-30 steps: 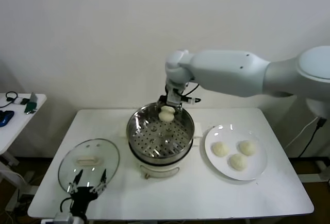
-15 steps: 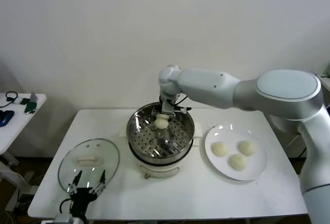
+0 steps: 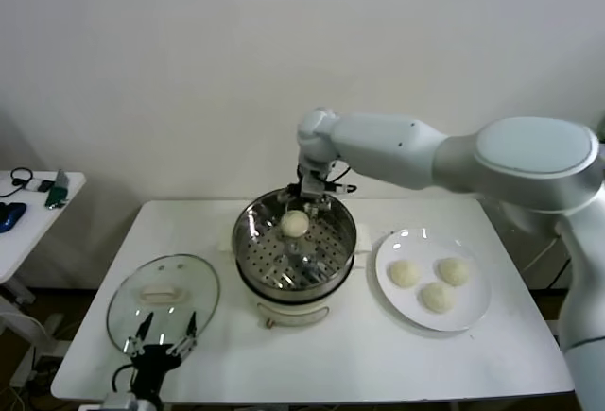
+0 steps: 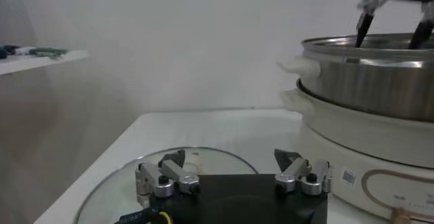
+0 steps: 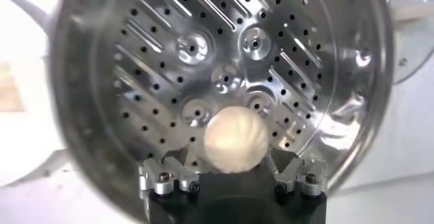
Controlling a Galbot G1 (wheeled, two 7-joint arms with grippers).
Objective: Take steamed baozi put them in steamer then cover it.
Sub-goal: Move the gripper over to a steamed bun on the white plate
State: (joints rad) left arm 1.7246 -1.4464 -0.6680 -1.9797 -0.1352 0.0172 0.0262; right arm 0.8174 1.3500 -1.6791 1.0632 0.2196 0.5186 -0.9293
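Steamer (image 3: 295,246): polished steel, mirror-bright, perforated floor. Base (image 3: 295,314) beneath: glossy white plastic. Lid (image 3: 163,299), lower left of the head view: clear glass, metal rim, white handle. Buns (image 3: 296,224): matt, smooth cream dough. Plate (image 3: 476,307), right: glossy white. Table (image 3: 378,359): matt white. Arm shells (image 3: 406,149): smooth white plastic.

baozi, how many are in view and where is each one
4. One small round cream-white dough bun lies on the perforated floor of the round shiny stainless-steel steamer basket; three more sit on the flat white plate. None seems hidden.
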